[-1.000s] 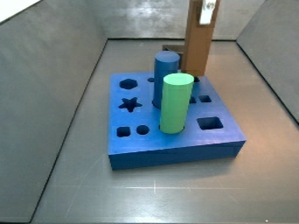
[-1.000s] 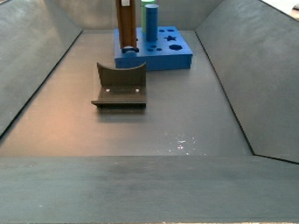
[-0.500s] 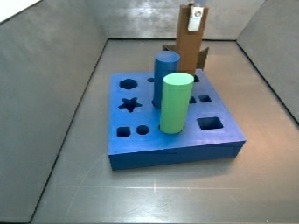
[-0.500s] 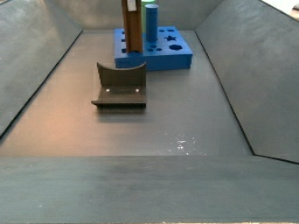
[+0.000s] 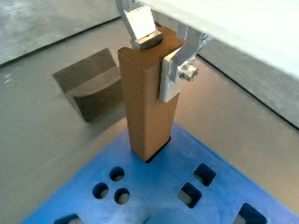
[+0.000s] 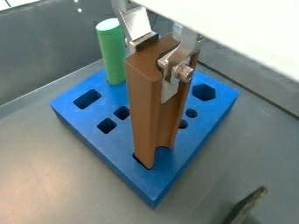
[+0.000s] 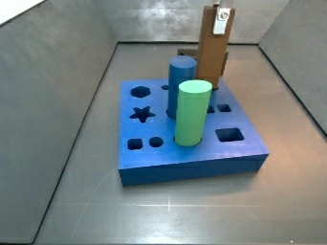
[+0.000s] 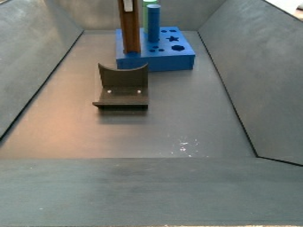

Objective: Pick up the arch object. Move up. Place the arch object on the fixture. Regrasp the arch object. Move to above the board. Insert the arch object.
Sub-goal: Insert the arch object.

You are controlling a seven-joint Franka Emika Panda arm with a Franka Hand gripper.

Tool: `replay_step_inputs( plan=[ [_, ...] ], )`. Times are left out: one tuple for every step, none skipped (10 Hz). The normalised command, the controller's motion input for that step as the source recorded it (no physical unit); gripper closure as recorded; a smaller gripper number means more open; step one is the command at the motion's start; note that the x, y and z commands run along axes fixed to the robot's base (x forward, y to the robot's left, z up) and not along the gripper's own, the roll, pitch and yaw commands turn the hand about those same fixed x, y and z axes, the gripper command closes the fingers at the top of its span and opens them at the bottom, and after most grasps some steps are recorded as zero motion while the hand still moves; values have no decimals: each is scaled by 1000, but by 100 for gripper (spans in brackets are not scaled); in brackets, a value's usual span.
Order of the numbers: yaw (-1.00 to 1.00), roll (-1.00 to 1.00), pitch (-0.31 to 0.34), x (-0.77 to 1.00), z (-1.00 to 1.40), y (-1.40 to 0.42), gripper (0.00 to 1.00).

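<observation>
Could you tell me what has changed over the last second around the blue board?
The wooden block, upright and clamped in the gripper, dipped slightly toward the board. Its lower end sits at a slot near the board's edge. The green cylinder, blue cylinder and fixture stayed put.

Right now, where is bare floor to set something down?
Free: grey floor in front of the dark L-shaped fixture. Crowded: thick blue board, with green cylinder, blue cylinder and gripper holding upright the brown wooden arch object.
</observation>
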Motion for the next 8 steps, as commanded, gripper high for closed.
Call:
replay_step_inputs(
  plan=[
    [449, 0, 11, -3, -500, -183, 100],
    [271, 0, 0, 171, -531, -200, 100],
    [0, 0, 0, 346, -526, -63, 100],
    [0, 66, 19, 231, -646, 0, 100],
    [0, 137, 21, 174, -740, -23, 100],
    [0, 216, 40, 163, -771, -120, 100],
    [-123, 91, 31, 0, -206, 0, 100],
    [0, 0, 0, 0, 0, 0, 100]
  ],
)
